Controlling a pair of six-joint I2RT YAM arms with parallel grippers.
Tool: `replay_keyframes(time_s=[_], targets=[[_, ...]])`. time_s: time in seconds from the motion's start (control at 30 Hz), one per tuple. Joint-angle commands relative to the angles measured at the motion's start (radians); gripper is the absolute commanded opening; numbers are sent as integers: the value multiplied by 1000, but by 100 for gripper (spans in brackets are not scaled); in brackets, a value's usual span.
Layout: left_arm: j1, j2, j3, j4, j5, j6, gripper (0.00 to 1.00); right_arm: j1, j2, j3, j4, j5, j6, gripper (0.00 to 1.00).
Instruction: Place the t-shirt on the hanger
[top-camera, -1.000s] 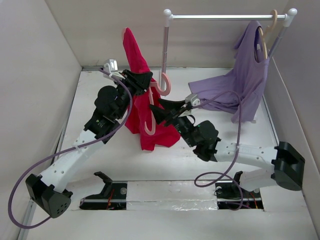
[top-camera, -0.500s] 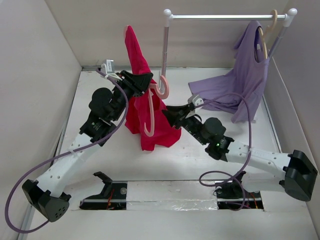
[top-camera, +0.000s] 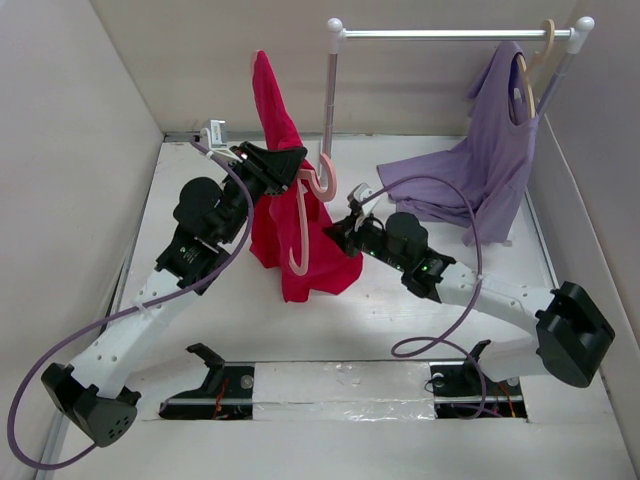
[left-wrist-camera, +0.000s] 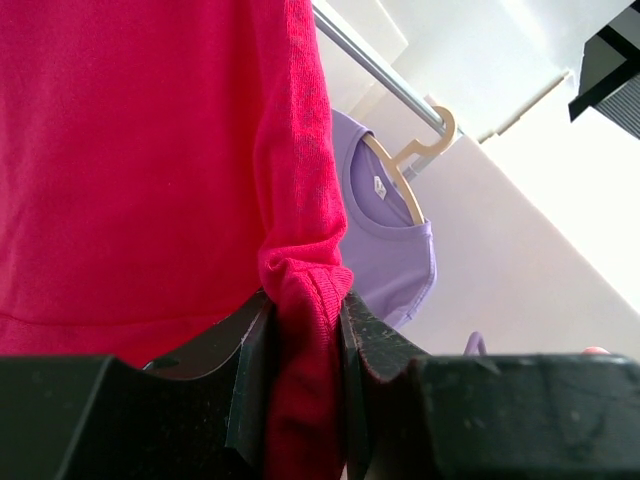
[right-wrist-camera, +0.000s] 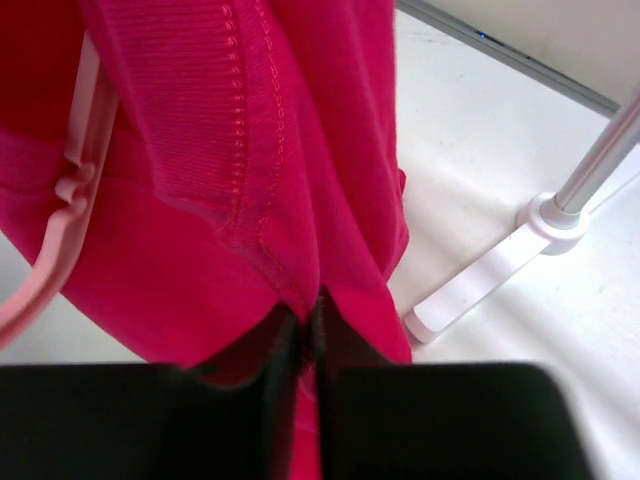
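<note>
Claws both grip cloth: the left claw (left-wrist-camera: 303, 320) is pinched on a bunched fold of the red t-shirt (top-camera: 285, 235), holding it up high, while the right claw (right-wrist-camera: 305, 325), nearly closed, nips the neckline edge. Only the hook and one arm of the pink hanger (top-camera: 301, 225) show; the rest is lost against the cloth.

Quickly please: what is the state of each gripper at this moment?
Left gripper: closed, holding a fold of the t-shirt.
Right gripper: closed, pinching an edge of the t-shirt.
</note>
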Motion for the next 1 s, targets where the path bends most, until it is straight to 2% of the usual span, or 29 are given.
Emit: replay_keyframes(time_s=[0.0,0.03,0.13,0.27,0.47,0.57,0.77,0.97], targets=[[5,-39,41,97,9,-11,0,16,8,57,-6,-43,-5,6],[5,-39,38,106,4,-11,0,33,5,52,-8,-36,-1,0],[29,-25,43,138,-2,-25,0,73,2,29,-6,-37,18,0],[77,-4,40,240,73,-80,0,133,-2,-41,-11,0,59,0],[88,56,139,280,90,-112,0,182,2,-208,84,13,168,0],[102,93,164,325,108,-163,0,216,21,-230,98,23,189,0],[212,160,190,416,114,-276,0,318,80,-267,133,56,251,0],[221,223,199,442,87,-220,0,381,-21,-334,83,104,338,0]])
